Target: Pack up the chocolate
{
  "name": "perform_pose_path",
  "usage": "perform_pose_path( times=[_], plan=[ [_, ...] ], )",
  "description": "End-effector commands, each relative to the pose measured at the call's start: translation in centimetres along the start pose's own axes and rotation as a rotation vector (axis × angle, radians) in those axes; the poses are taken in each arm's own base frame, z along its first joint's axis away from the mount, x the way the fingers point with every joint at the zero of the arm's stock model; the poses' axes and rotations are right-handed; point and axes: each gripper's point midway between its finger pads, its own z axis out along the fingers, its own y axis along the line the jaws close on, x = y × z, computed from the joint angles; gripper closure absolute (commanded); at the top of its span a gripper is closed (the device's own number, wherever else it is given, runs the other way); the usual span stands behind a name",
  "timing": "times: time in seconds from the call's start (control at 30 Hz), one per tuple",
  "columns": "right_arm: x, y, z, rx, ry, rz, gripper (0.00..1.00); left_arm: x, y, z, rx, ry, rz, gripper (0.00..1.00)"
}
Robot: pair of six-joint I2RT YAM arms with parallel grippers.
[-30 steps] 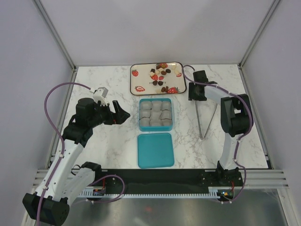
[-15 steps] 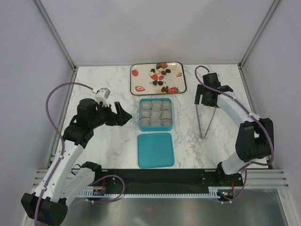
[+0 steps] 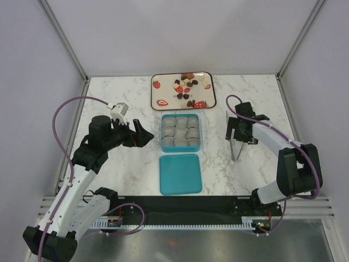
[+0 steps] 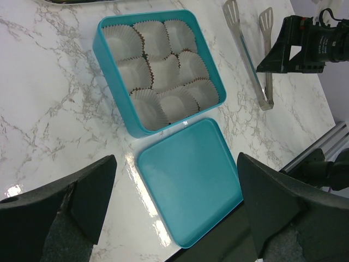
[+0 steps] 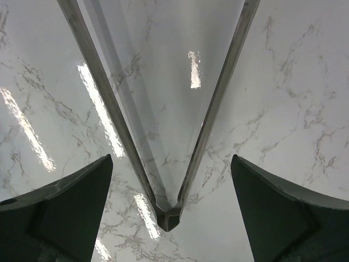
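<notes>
Open marble table flanks the strawberry-print tray at the far edge, the teal box of liner cups just nearer, its lid nearer still. The left gripper hovers left of the box, jaws spread wide; the right gripper, jaws likewise spread, straddles the tongs near their hinge. The chocolate lies scattered on the tray, pieces too small to show a heading.
</notes>
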Motion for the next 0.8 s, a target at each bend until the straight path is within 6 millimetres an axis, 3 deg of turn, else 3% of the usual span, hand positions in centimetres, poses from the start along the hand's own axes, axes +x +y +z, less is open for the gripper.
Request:
perform_pose_path(
  times=[0.0, 0.13, 0.6, 0.77],
  plan=[
    [-0.8, 0.4, 0.7, -0.016, -0.048, 0.031, 0.02, 0.1, -0.3, -0.1, 0.021, -0.002, 0.028, 0.0],
    [-0.3, -0.1, 2.1, 0.0, -0.028, 0.027, 0.02, 0.2, -0.2, -0.1, 0.017, 0.0, 0.029, 0.0],
    [-1.4, 0.2, 5.3, 0.004, -0.078, 0.049, 0.02, 0.3, 0.0, 0.1, 0.009, 0.008, 0.028, 0.0],
    [-0.4, -0.1, 6.2, 0.002, -0.066, 0.038, 0.02, 0.3, 0.0, 0.0, 0.008, 0.004, 0.03, 0.0]
  ],
)
